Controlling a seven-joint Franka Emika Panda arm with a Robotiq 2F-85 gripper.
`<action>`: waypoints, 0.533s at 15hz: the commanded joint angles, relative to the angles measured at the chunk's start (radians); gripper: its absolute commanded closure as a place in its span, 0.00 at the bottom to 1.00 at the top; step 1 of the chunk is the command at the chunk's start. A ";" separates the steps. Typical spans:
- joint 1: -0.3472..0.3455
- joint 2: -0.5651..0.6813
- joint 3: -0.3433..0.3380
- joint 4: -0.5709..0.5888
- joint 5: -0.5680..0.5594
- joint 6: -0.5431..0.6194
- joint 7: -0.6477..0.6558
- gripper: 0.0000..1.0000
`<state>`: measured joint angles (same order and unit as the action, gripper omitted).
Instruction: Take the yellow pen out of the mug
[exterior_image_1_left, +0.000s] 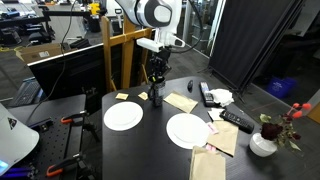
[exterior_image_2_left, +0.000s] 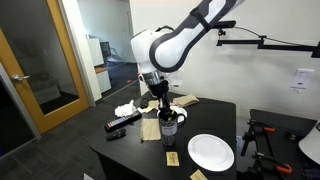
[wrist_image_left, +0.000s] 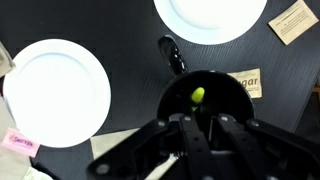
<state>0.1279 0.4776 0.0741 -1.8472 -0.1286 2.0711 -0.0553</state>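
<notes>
The mug (wrist_image_left: 205, 100) is dark and round, and I see it from above in the wrist view. It stands between two white plates in the first exterior view (exterior_image_1_left: 156, 98) (exterior_image_2_left: 169, 126). The yellow pen (wrist_image_left: 198, 96) stands in it, its yellow-green tip showing just past my fingertips. My gripper (wrist_image_left: 204, 128) is straight above the mug's mouth, with its fingers drawn close together on the pen's shaft. In the second exterior view the pen's tip shows under the gripper (exterior_image_1_left: 156, 78) (exterior_image_2_left: 165, 108).
White plates (wrist_image_left: 55, 88) (wrist_image_left: 210, 18) lie on either side of the mug on the black table (exterior_image_1_left: 150, 140). Paper napkins (exterior_image_1_left: 180, 101), sugar packets (exterior_image_1_left: 121, 96), remotes (exterior_image_1_left: 236, 120) and a flower vase (exterior_image_1_left: 264, 143) are also on the table. A wooden frame (exterior_image_1_left: 125, 55) stands behind it.
</notes>
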 joint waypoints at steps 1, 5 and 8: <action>0.021 -0.059 -0.006 0.023 -0.043 -0.089 0.024 0.96; 0.022 -0.118 0.006 0.041 -0.043 -0.154 0.004 0.96; 0.024 -0.167 0.014 0.045 -0.042 -0.197 -0.001 0.96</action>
<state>0.1483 0.3692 0.0803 -1.8033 -0.1553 1.9349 -0.0554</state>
